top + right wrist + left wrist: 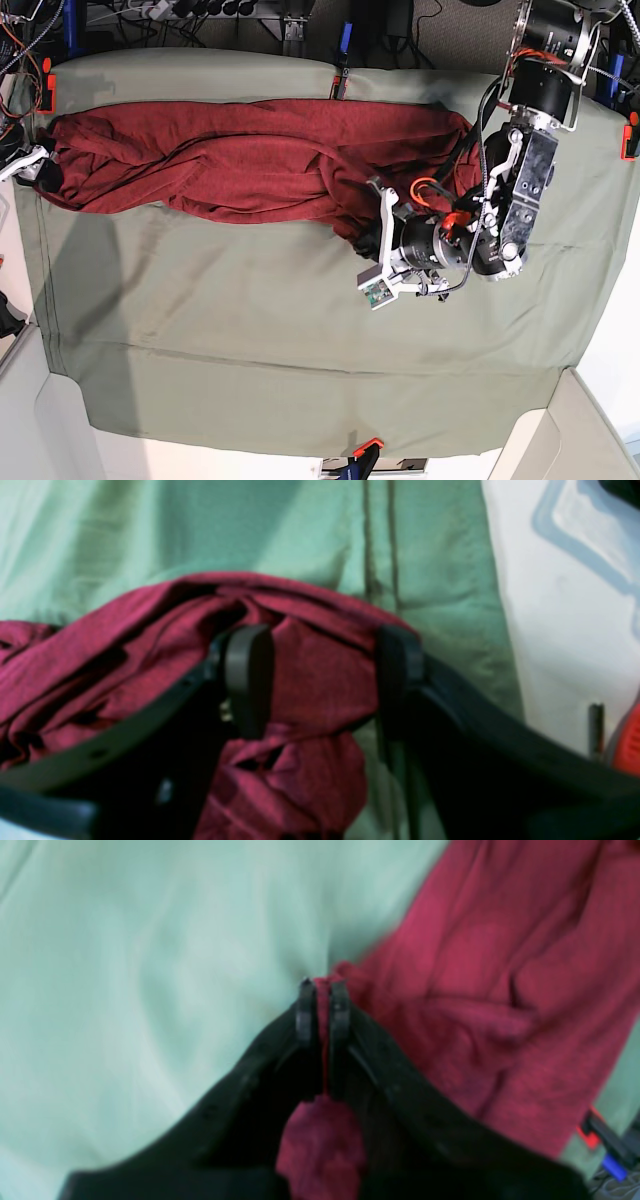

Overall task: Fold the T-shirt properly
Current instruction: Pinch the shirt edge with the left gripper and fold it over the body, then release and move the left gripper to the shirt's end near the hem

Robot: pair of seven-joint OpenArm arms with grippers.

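I am pinching an edge of the T-shirt (500, 990) in the left gripper (322, 1005), jaws clamped tight on the cloth, so I can drag it flat. The right gripper (320, 675) is gaping wide around the bunched far-left end, gripping nothing. The shirt is lying crumpled along the table cloth's (300, 350) far side.

I see a dark red, finely heathered T-shirt (230, 160) on a plain sage-green table cloth (250, 330); black gripper fingers (247, 675).
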